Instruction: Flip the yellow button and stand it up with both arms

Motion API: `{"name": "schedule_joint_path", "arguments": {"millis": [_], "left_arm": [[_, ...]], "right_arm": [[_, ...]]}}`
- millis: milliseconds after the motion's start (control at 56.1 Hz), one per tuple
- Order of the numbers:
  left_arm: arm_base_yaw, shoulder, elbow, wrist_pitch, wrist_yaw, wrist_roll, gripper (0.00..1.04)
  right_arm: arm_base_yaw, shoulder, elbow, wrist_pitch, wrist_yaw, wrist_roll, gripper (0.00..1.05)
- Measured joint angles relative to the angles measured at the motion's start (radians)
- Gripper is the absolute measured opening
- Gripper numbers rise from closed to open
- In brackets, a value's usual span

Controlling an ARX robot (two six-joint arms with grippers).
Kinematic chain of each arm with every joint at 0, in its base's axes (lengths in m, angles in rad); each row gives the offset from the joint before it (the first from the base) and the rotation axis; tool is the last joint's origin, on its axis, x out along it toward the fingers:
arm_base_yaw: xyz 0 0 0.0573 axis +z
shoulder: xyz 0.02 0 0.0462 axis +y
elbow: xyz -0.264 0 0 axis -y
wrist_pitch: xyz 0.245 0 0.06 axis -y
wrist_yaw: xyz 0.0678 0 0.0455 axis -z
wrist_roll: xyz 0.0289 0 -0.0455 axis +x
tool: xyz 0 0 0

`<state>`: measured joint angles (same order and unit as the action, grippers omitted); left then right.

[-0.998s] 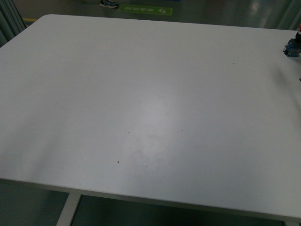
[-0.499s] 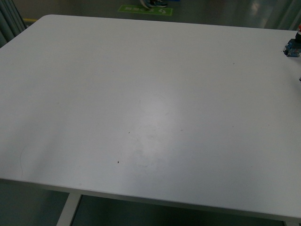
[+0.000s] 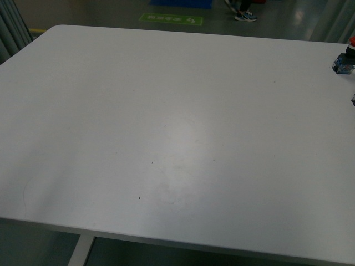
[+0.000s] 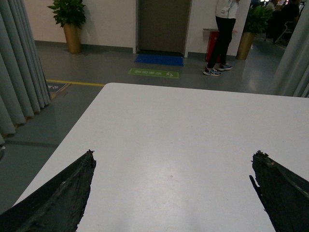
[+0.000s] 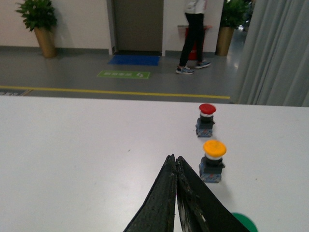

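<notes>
The yellow button (image 5: 213, 161) stands upright on the white bench (image 3: 166, 111) at its far right, cap on top, just nearer than a similar red button (image 5: 206, 120) and apart from it. It looks small, rigid and light, with a smooth rounded cap that would likely slip under pressure; the squarer blue-and-black contact block below the collar seems the better place to pinch, across its flat sides. Being top-heavy and narrow-based, it may tip when nudged. The right gripper (image 5: 175, 162) has its jaws pressed together, empty, short of the button. The left gripper (image 4: 171, 159) has its jaws spread wide over bare bench, holding nothing. In the front view only the red button (image 3: 345, 60) shows at the right edge; the yellow one is cut off there. A green shape (image 5: 244, 222) near the right jaws is partly hidden and unidentifiable.
</notes>
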<state>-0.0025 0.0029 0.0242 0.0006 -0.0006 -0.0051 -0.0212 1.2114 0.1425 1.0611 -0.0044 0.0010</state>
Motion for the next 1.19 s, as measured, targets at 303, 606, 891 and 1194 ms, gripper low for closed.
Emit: {"name": "schedule_joint_path", "arguments": {"millis": [303, 606, 891, 1194], "left_arm": [[0.0, 0.0, 0.0, 0.0, 0.0, 0.0, 0.98], [0.0, 0.0, 0.0, 0.0, 0.0, 0.0, 0.98], [0.0, 0.0, 0.0, 0.0, 0.0, 0.0, 0.98], [0.0, 0.0, 0.0, 0.0, 0.0, 0.0, 0.98]], "right_arm": [[0.018, -0.239, -0.089, -0.16, 0.004, 0.0, 0.03], [0.018, -0.465, -0.129, -0.345, 0.004, 0.0, 0.03], [0.018, -0.649, -0.137, -0.509, 0.004, 0.0, 0.03], [0.018, -0.817, -0.138, -0.666, 0.003, 0.0, 0.03]]}}
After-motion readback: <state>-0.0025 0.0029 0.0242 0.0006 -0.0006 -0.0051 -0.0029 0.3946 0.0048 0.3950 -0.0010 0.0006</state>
